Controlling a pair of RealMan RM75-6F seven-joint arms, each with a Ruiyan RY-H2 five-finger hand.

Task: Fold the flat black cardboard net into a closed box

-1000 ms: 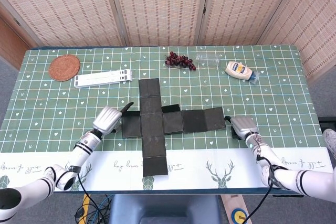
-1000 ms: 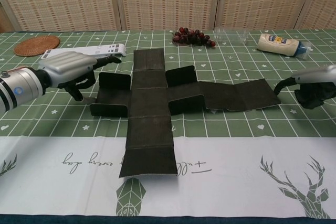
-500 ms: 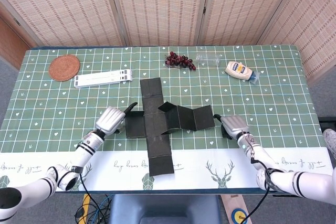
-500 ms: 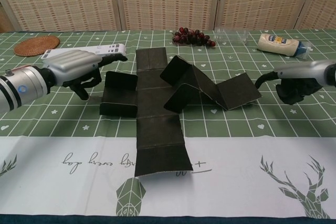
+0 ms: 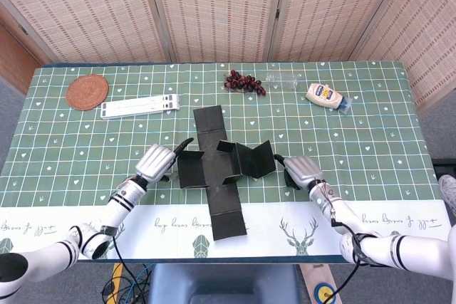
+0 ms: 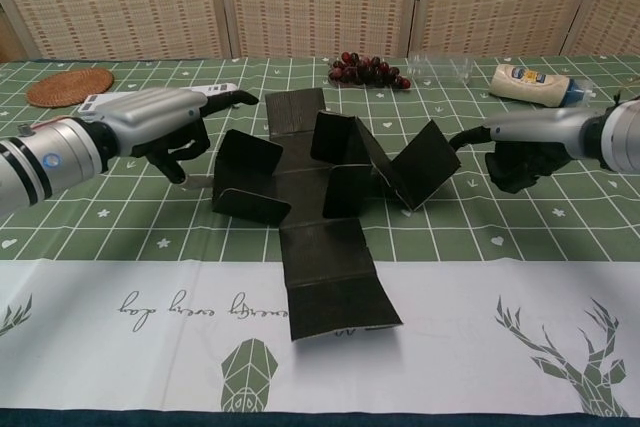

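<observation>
Head view shows the net (image 5: 217, 169) mid-desk, long axis running away from the robot, side flaps raised. It lies between the hands: left hand (image 5: 157, 162) and right hand (image 5: 301, 171) flank it, fingers loosely curled, gripping nothing, equally near.

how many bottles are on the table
2: a clear bottle lying at the far edge by the grapes, and a mayo bottle lying to its right.

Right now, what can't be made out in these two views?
- Left hand: fingertip contact with the cardboard net is unclear; raised flap hides it in chest view, too small in head view.
- Right hand: fingers curl under, contact unclear.
- Mayonnaise bottle label: too small.
- Clear bottle: faint, contents unreadable.
</observation>
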